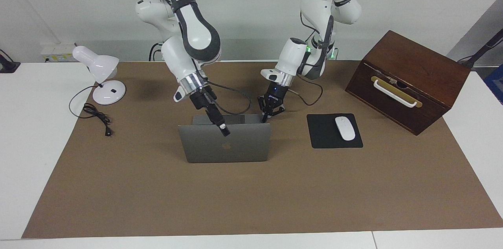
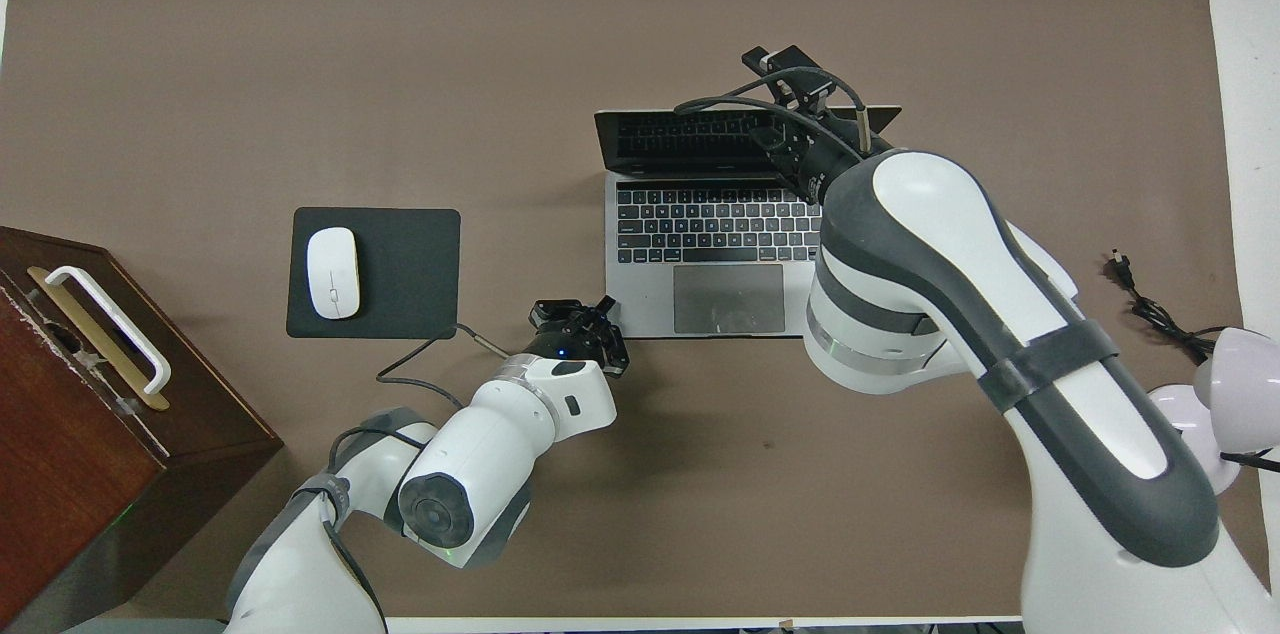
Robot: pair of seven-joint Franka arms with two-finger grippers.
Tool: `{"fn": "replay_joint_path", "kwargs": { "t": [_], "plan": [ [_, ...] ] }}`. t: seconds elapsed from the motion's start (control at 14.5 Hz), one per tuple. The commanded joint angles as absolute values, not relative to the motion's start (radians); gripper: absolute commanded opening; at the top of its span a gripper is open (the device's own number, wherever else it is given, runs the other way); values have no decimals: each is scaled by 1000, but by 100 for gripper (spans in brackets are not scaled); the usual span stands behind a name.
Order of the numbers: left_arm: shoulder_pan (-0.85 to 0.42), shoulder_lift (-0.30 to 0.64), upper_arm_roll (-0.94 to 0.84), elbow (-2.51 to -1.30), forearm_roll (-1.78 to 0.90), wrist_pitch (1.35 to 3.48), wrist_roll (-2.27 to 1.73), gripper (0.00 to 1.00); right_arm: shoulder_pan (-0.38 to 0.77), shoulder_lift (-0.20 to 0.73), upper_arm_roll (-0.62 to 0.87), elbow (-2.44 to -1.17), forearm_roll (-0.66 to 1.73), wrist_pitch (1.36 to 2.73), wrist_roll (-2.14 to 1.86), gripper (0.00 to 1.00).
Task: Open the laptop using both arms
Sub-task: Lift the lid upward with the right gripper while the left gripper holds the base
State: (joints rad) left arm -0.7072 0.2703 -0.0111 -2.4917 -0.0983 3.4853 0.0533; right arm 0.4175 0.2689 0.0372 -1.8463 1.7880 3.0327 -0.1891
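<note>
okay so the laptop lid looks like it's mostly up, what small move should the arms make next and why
Probably the right pincer should push the lid a little farther back, then let go. The laptop already shows its whole keyboard and its screen stands near upright. The left pincer, shut, sits by the base's corner nearest the robots, toward the left arm's end, so it should hold there.
</note>
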Motion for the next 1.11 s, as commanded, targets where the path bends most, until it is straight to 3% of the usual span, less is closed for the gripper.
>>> {"fn": "replay_joint_path", "kwargs": {
  "t": [0.0,0.48,1.04],
  "plan": [
    [-735,311,8,-2474,-110,3504,66,0,387,301,43,-1792,1767,3030,-216,100],
    [-755,311,6,-2474,-145,3505,66,0,344,394,44,-1700,1701,3014,-210,100],
    [-758,307,6,-2473,-192,3505,64,0,415,348,49,-1706,1690,3079,-131,100]
  ]
}}
